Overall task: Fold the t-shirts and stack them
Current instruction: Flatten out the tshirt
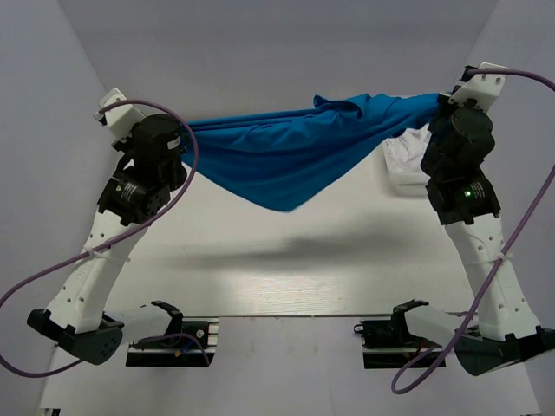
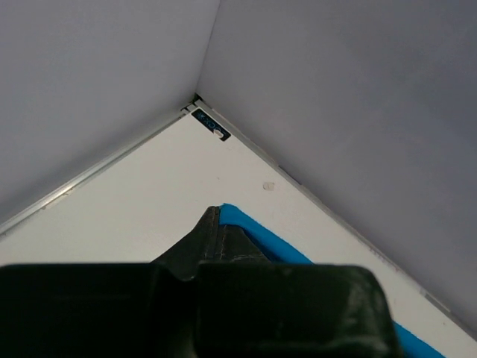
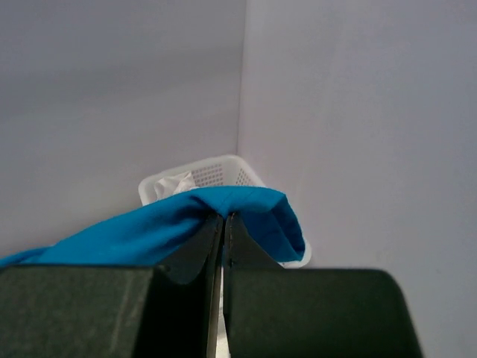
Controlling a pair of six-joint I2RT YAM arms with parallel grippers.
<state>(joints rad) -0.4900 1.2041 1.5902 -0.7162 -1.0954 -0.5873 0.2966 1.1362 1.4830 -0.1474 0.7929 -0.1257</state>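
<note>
The blue t-shirt (image 1: 286, 160) hangs in the air across the upper middle of the top view. It is stretched between the two arms, its top edge nearly straight and its loose body sagging to a point above the table (image 1: 286, 269), where it casts a soft shadow. At the right end, the right gripper (image 3: 223, 220) has its fingers pressed together on a fold of the blue cloth, which drapes over both sides of the tips. At the left end, the left gripper (image 2: 216, 224) is likewise closed to a narrow wedge, with a strip of blue fabric emerging at its tip and running off to the lower right of that view. Behind the right gripper, in the far right corner, a white basket (image 3: 223, 160) holds a white garment (image 3: 173, 185). The step in hand looks like spreading the shirt before the first fold. The next move probably calls for lowering both ends together, keeping the cloth taut, so it lands flat and unwrinkled on the table, clear of the basket.
</note>
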